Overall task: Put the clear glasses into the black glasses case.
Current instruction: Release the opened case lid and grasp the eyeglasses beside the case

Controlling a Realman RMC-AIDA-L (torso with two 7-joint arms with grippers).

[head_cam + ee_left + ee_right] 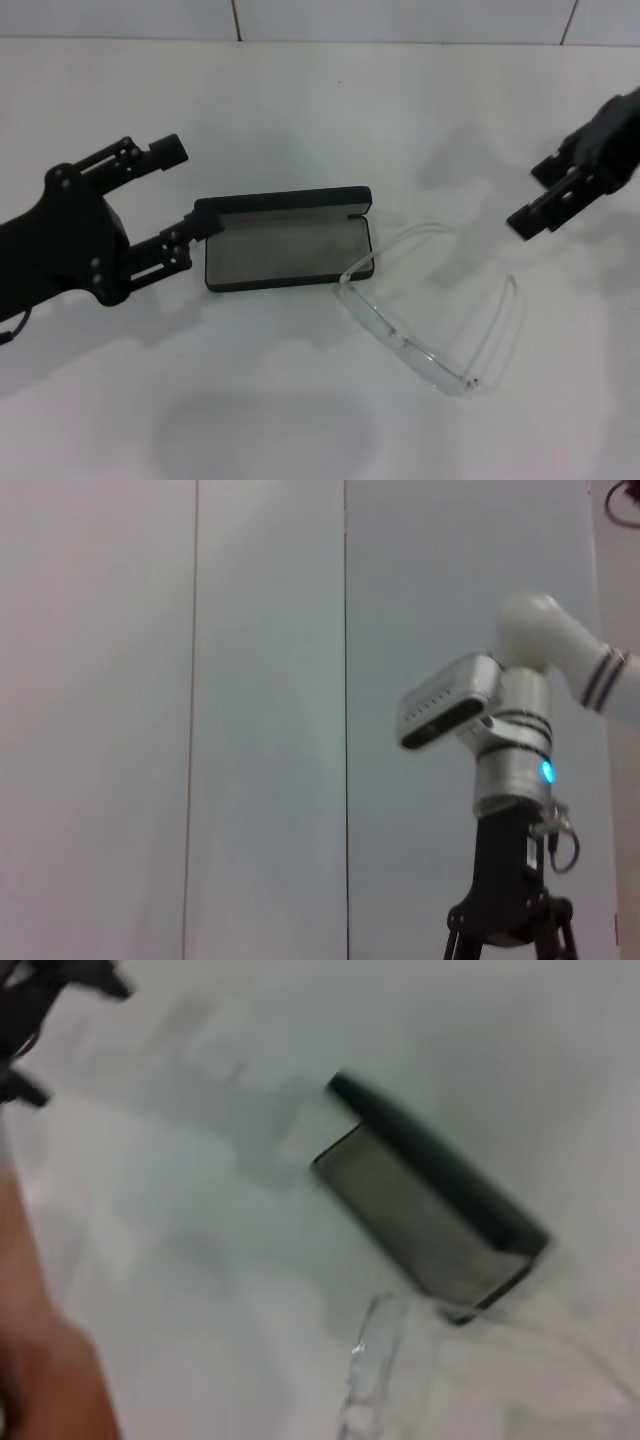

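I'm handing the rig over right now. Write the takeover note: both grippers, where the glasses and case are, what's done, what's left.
Left gripper: open, holding nothing, at the left end of the black glasses case, its lower finger in the air, clear of that end.
Right gripper: open, empty, in the air to the right, above and apart from the clear glasses.
Case: open on the white table, lid up, grey lining showing, nothing inside.
Glasses: on the table right of the case, temple arms unfolded, one frame corner at the case's right end.
Done: case is open.
Left: pick up the glasses and lay them in the case.

The clear glasses (370,1380) are blurred and cut off in the right wrist view.
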